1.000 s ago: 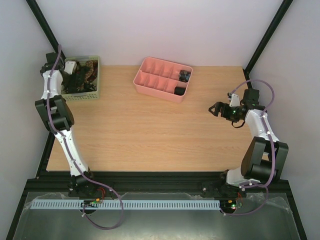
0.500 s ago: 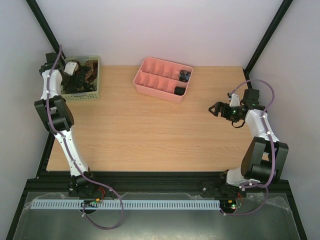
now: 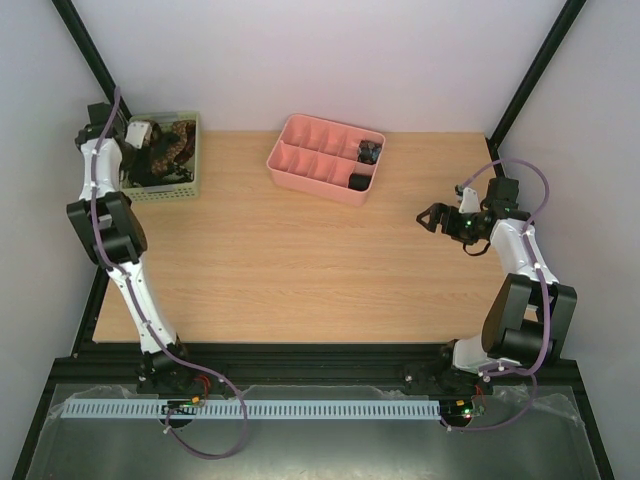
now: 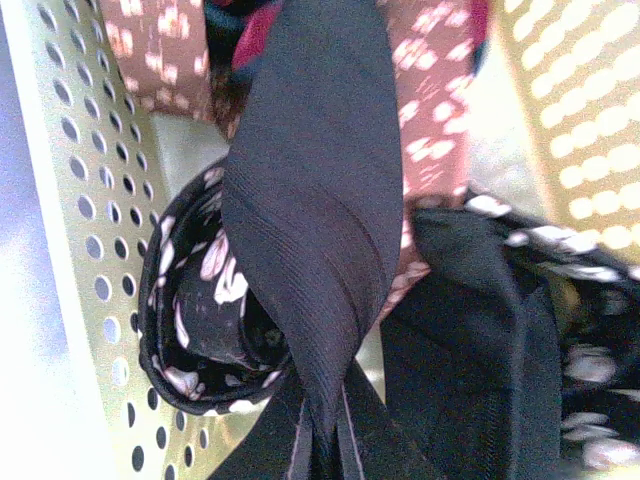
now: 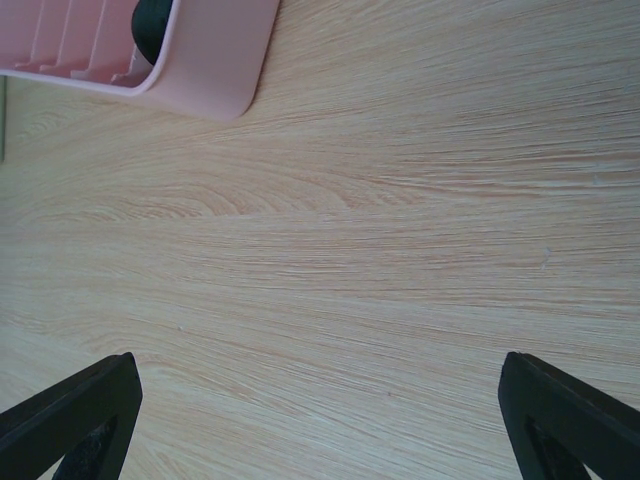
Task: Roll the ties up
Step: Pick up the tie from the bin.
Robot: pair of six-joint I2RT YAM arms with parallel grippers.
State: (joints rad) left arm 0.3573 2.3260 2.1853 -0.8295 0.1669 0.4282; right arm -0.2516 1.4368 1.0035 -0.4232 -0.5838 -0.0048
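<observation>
Several ties lie heaped in the pale green perforated basket at the table's far left corner. My left gripper reaches down into it. In the left wrist view the jaws are shut on the narrow part of a black ribbed tie, whose wide end fans upward. Around it lie a black tie with pale spots and a reddish-brown spotted tie. My right gripper hovers open over bare wood at the right, holding nothing.
A pink compartment tray stands at the back centre with two dark rolled ties in its right end. Its corner and one dark roll show in the right wrist view. Basket walls close in around the left gripper.
My left gripper was open and has shut on the black tie inside the basket, shifting slightly left. The right arm has not moved.
</observation>
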